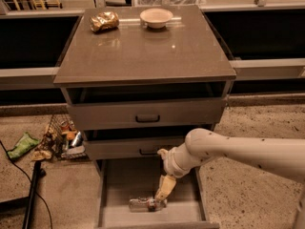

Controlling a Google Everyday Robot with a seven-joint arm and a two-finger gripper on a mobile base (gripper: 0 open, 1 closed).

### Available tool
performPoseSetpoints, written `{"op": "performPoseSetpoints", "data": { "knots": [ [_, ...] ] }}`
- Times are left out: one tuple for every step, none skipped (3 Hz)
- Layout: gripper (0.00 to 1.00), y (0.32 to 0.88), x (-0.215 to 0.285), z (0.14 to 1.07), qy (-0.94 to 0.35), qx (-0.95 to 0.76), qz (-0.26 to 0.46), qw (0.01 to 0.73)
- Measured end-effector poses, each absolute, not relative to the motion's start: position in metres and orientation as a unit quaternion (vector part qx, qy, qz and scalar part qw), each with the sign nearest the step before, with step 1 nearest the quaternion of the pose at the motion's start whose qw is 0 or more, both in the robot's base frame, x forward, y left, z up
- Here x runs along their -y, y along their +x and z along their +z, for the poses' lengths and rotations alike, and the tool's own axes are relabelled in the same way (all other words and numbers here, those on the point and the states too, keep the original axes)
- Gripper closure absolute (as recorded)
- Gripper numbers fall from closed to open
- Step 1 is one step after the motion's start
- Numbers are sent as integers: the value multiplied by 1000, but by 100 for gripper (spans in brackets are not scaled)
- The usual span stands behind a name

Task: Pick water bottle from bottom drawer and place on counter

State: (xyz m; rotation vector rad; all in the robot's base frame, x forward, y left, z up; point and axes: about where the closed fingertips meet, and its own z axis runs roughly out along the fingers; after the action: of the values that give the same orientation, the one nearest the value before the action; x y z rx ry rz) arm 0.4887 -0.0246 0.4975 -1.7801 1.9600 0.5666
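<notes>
The cream two-finger tool (160, 199) hangs low inside the open grey-brown bottom drawer (125, 178). Its tip covers the right end of the small clear crinkled water bottle (142, 204), so contact cannot be determined. The bottle's label is too small to read. The drawer's front is cut off by the lower border. The white arm (238, 151) exits at the right border.

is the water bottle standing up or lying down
Lying down: the water bottle lies on its side on the floor of the pulled-out bottom drawer. The gripper is at its right end.
</notes>
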Motion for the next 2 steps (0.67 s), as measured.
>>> {"op": "performPoseSetpoints", "data": {
  "knots": [
    [0, 497, -3, 432, -628, -710, 240, 209],
    [0, 492, -38, 366, -618, -707, 273, 209]
  ]
}}
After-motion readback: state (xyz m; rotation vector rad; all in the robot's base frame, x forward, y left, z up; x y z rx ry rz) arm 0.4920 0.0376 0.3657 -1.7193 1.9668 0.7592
